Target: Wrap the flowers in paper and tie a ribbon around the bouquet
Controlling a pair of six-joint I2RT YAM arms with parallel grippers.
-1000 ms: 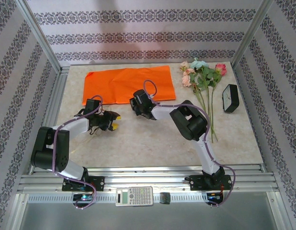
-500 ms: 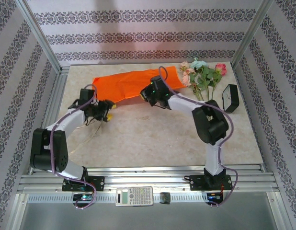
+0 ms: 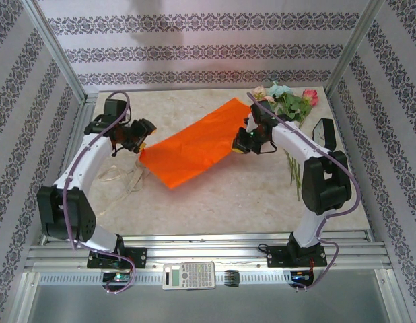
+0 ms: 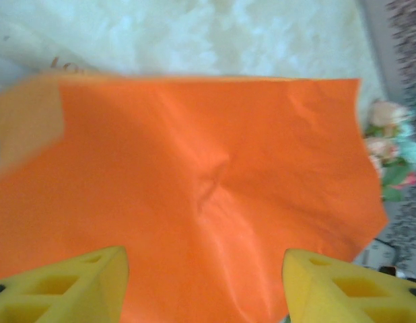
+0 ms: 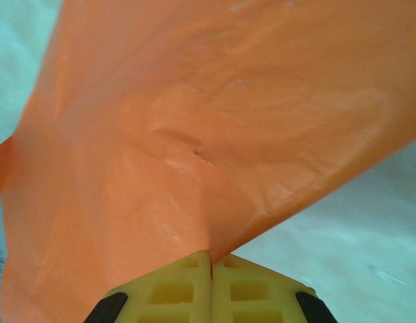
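Currently the large, bright orange, thin creased sheet of paper (image 3: 194, 149) lies slantwise across the middle of the pale surface (image 3: 215, 202), its far end near the artificial pink, red and pale blue flowers (image 3: 285, 104) on green stems. My right fingers (image 5: 174, 293) are pressed together, pinching that end; the sheet puckers and tents from the pinch. My left fingers (image 4: 77, 286) stand spread just beside the opposite corner, holding nothing. I judge the paper light, limp and easily torn: take hold at edges or corners, pulling gently.

Left end effector (image 3: 136, 135) stands parted, right end effector (image 3: 243, 142) pinched tight, both arms outstretched.
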